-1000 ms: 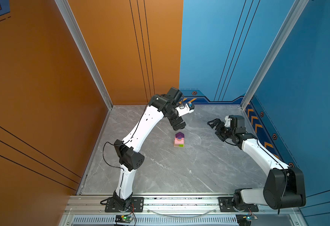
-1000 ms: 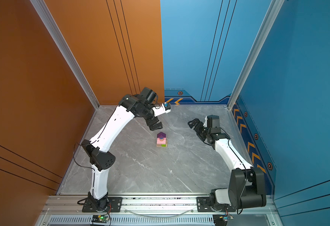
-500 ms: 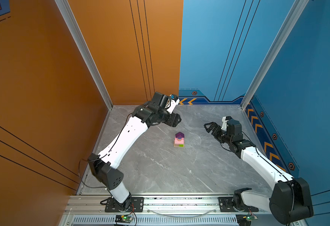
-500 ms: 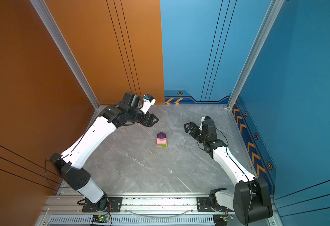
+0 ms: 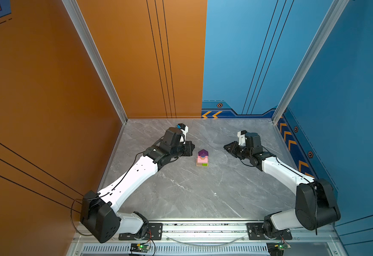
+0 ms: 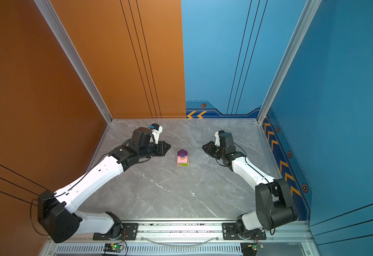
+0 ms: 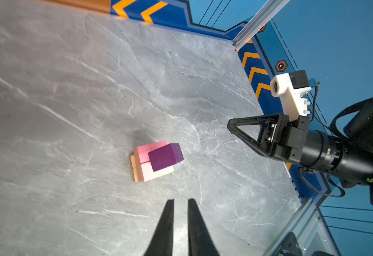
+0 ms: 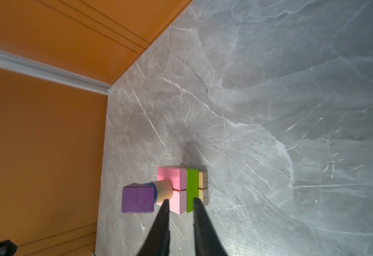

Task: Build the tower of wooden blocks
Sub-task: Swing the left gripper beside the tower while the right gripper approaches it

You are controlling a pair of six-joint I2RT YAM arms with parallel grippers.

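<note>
- As the tower [image 5: 202,157] stands on the table [image 5: 181,190] between 2 grippers, it looks complete.
- Empty, jaws closing: left gripper [image 5: 192,146], right gripper [image 5: 225,146].
- Risk: arm sweep toppling narrow cylinders [image 8: 163,191].

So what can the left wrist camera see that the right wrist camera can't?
Only the left wrist view: the right gripper, nearly shut and empty, clear of the wood block tower, and the blue wall with orange chevrons.

Only the right wrist view: the tower from the side, showing the blue cylinder and tan cylinder under the top block, and the numbers on the ends of the tan bars.

Both: the purple peaked block, the pink slabs, the tan bars and the grey table.
</note>
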